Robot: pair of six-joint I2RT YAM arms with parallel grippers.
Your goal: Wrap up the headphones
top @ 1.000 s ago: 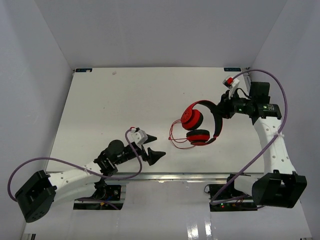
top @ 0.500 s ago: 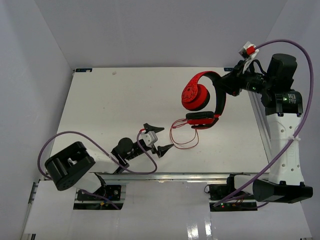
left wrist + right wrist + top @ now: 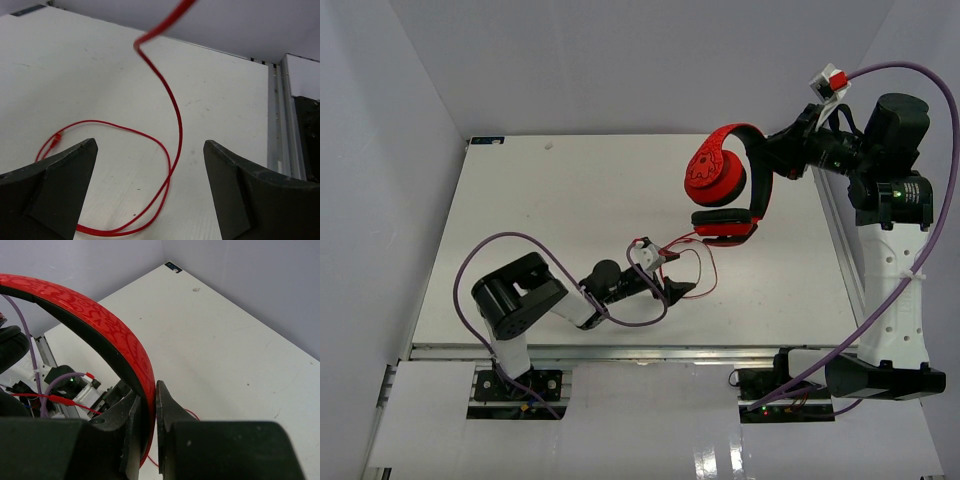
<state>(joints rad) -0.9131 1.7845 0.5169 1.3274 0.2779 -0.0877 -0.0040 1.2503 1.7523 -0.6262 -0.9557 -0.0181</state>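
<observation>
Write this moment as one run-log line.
right gripper: shut on headband of headphones | left gripper: open, facing red cable on table | cable: unwrapped, hanging from headphones

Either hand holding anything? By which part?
Right hand is shut on the headphones, clamping the headband. Left hand is open, holding nothing; the red cable lies unclamped ahead of it.

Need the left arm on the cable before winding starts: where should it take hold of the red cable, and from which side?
Probably the rising stretch of the red cable, just above its loop on the table. It stands nearly upright ahead of the open left gripper, so advance straight forward and close across it; the flat loop gives less to pinch.
</observation>
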